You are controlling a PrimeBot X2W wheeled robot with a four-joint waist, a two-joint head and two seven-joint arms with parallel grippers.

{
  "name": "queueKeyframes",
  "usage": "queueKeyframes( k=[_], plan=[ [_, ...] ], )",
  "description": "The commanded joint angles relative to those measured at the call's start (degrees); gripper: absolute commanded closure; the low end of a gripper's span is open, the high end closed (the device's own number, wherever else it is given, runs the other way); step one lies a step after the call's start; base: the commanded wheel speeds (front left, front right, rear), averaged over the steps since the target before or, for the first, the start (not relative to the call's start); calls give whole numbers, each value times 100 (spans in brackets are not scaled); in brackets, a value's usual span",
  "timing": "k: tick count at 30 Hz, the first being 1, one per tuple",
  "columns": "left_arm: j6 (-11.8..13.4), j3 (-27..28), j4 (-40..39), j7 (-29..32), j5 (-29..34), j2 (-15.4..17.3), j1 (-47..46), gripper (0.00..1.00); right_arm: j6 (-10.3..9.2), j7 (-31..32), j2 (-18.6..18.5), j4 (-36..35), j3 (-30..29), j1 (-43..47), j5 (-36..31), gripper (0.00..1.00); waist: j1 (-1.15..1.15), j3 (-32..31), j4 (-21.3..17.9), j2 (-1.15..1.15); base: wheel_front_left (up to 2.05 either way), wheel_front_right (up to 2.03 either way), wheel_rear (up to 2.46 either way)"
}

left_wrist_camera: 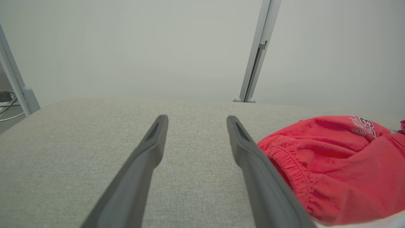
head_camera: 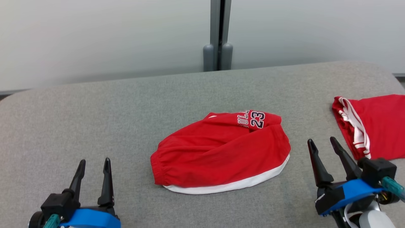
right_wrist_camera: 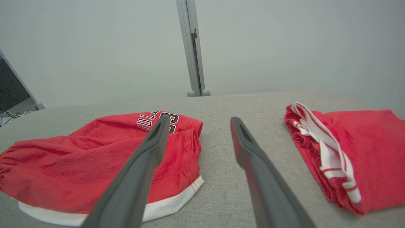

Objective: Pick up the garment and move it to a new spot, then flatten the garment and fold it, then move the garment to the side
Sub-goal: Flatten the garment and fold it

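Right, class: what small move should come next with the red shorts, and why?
Probably move the right gripper to the shorts, at their near right edge, and close its jaws to pull them flat: the shorts lie bunched, and both it and the left gripper stand open.

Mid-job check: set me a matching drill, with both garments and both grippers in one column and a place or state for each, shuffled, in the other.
Things:
1. red garment printed 23
2. red garment with striped white trim
3. left gripper
4. right gripper

Places and states:
a. open, above bare grey surface, to the left of the printed garment
b. lying mid-surface, white hem toward the robot
c. open, fingers pointing between the two garments
d. at the right, cut off by the edge of the head view

Pairs: 1-b, 2-d, 3-a, 4-c
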Motion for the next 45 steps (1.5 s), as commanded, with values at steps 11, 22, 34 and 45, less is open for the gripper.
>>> queueKeyframes(
  k=[11,22,34,45],
  plan=[
    [0,117,28,-27,77,-201,431,0,1,-82,60,-360,-177,626,-277,0,0,-369,-35,0,0,0,0],
    [-25,85,80,-27,151,-202,407,0,1,26,166,-385,-201,646,-320,0,0,-365,-34,0,0,0,0],
    [-59,-1722,1052,110,19,91,3,0,1,58,184,-271,-89,502,-209,0,0,-149,-22,0,0,0,0],
    [-61,-2144,1980,10,-320,62,-856,0,1,47,164,-175,68,256,-158,0,0,147,-181,0,0,0,0]
  ],
)
